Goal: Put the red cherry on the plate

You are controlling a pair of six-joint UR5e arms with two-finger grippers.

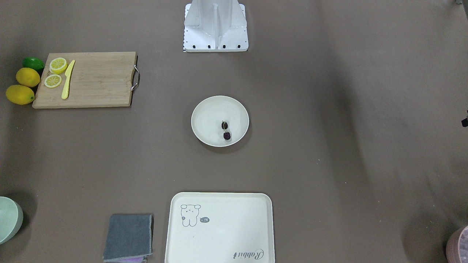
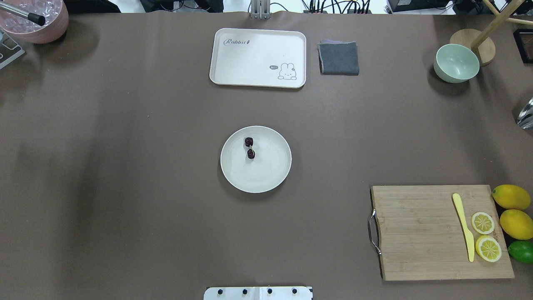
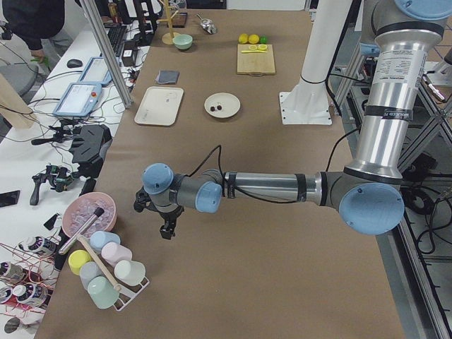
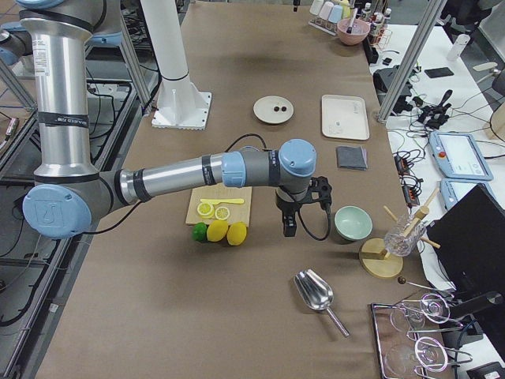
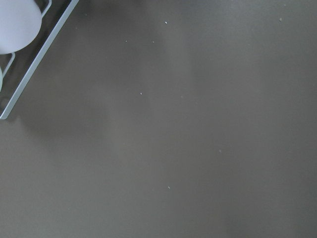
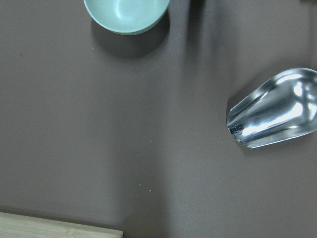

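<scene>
The red cherry (image 2: 250,147), two tiny dark maroon fruits on one stem, lies inside the round cream plate (image 2: 266,173) at the table's centre, toward the plate's far-left part. The front-facing view shows the same cherry (image 1: 225,130) resting on the plate (image 1: 208,113). Neither gripper is near it. My left gripper (image 3: 168,229) hangs over bare table at the left end, beside the cup rack, and I cannot tell its state. My right gripper (image 4: 288,227) hangs at the right end between the lemons and the green bowl, and I cannot tell its state either.
A cream tray (image 2: 258,57) and a grey cloth (image 2: 339,58) lie at the far edge. A wooden board (image 2: 437,231) with lemon slices and a yellow knife sits near right, lemons (image 2: 514,210) beside it. A green bowl (image 2: 456,62), metal scoop (image 6: 272,114) and pink bowl (image 2: 35,18) stand at the ends.
</scene>
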